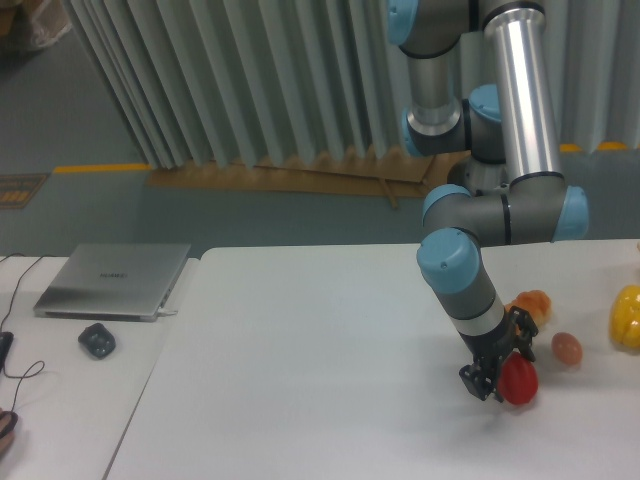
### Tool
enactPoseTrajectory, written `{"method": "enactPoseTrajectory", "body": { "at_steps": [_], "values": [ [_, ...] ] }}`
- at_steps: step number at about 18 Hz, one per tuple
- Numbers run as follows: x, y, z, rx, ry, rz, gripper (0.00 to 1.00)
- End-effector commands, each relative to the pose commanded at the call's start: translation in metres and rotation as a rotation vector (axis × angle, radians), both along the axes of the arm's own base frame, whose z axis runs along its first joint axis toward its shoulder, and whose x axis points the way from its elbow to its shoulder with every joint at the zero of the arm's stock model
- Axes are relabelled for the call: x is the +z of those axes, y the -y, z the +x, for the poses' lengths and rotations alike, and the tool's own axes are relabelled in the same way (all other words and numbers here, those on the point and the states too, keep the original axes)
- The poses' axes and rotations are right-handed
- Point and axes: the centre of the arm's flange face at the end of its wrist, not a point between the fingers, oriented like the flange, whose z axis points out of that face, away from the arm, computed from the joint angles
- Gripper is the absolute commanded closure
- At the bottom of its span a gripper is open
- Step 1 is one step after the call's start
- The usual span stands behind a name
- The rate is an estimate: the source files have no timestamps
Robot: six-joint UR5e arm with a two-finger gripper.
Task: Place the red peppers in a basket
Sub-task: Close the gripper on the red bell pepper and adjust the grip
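The red pepper [519,382] is small and glossy and sits between the fingers of my gripper [497,371] at the right side of the white table [320,350]. The gripper is open, and the pepper is at or just above the table top. I cannot tell whether it touches the surface. No basket shows in this view.
An orange ridged item [533,303] and a small orange-brown round item [567,347] lie just right of the gripper. A yellow pepper [626,316] sits at the right edge. On the left side table are a closed laptop [115,280] and a dark mouse [97,340].
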Motion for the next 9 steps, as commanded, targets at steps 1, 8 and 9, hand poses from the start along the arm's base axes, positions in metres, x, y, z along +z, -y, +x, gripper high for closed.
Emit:
{"method": "enactPoseTrajectory", "body": {
  "at_steps": [1, 8, 9],
  "values": [
    [-0.0006, 0.0004, 0.0002, 0.001, -0.001, -0.002, 0.16],
    [0.0023, 0.0028, -0.0002, 0.009, -0.017, -0.010, 0.41],
    [0.0024, 0.0034, -0.0012, 0.012, -0.019, -0.011, 0.47]
  ]
}}
